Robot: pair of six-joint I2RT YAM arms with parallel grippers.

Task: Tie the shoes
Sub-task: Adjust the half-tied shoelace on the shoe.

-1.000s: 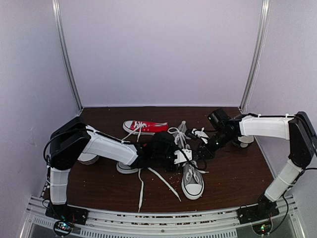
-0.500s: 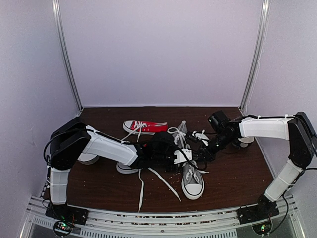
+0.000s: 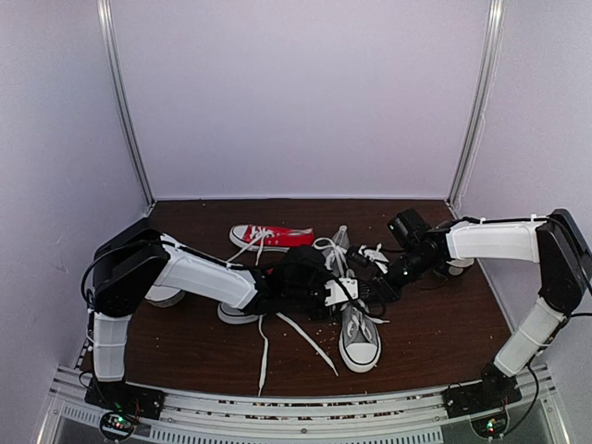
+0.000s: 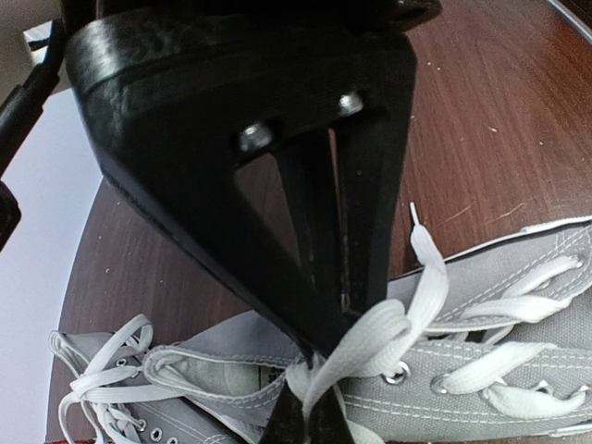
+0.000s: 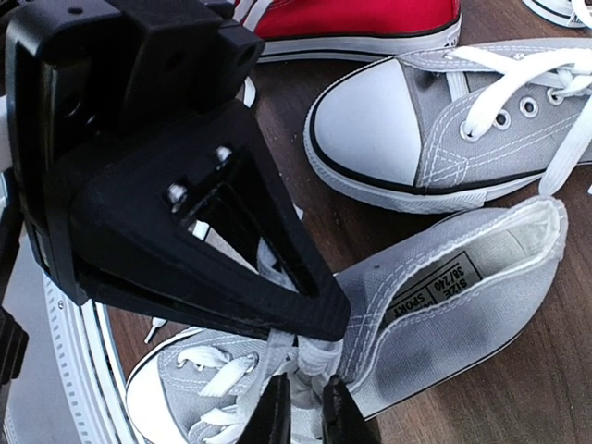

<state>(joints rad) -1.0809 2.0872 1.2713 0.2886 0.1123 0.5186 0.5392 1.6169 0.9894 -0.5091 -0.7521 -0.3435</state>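
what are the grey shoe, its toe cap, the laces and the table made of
Grey shoe: looks like woven canvas, matte, with rows of stitching showing.
Toe cap: likely rubber, smooth white with a slight sheen.
Laces: flat woven fabric, perhaps cotton or polyester.
Table: dark brown wood or wood-look laminate with faint grain streaks; can't tell which.

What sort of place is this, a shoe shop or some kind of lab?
Most likely a robot test booth: plain white walls box in a dark brown wooden table, and two black-and-white robot arms bolted at its near edge reach over small grey canvas sneakers.
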